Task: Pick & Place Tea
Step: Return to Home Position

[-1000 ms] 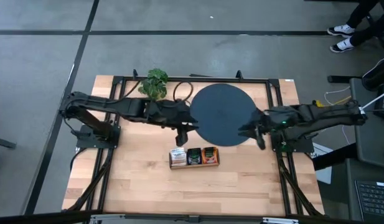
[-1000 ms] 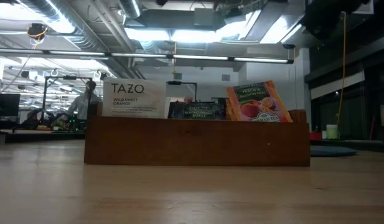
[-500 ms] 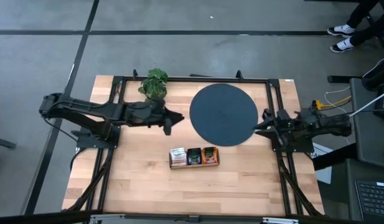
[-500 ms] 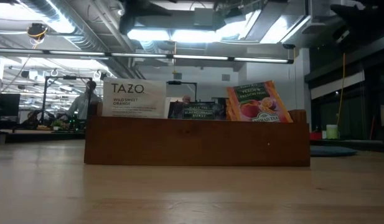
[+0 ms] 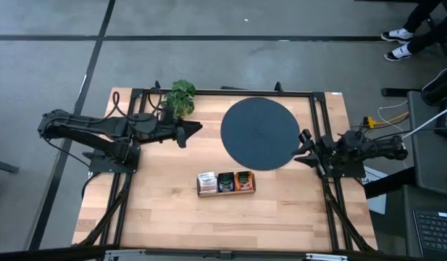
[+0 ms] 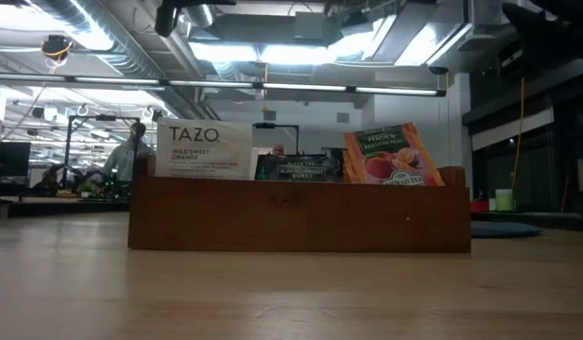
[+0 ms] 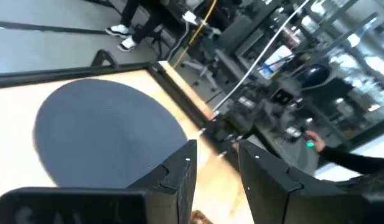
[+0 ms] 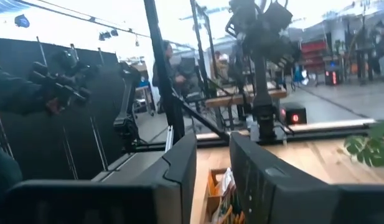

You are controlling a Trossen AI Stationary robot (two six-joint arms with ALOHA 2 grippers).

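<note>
The wooden worktop [image 5: 172, 210] carries a black disc [image 5: 259, 134]. The left hand [image 5: 190, 134] hovers between the disc and a small plant [image 5: 182, 96], and the right hand [image 5: 301, 148] is at the disc's opposite edge. Each has its fingers a narrow gap apart and holds nothing. Near the disc, a wooden organizer [image 6: 300, 217] holds the tea packets [image 5: 226, 181] upright: white on the left, dark in the middle, orange on the right.

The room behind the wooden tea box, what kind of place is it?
Probably a robot lab or workshop: bare ceiling pipes and strip lights overhead, and a person at a cluttered workbench far back.
</note>
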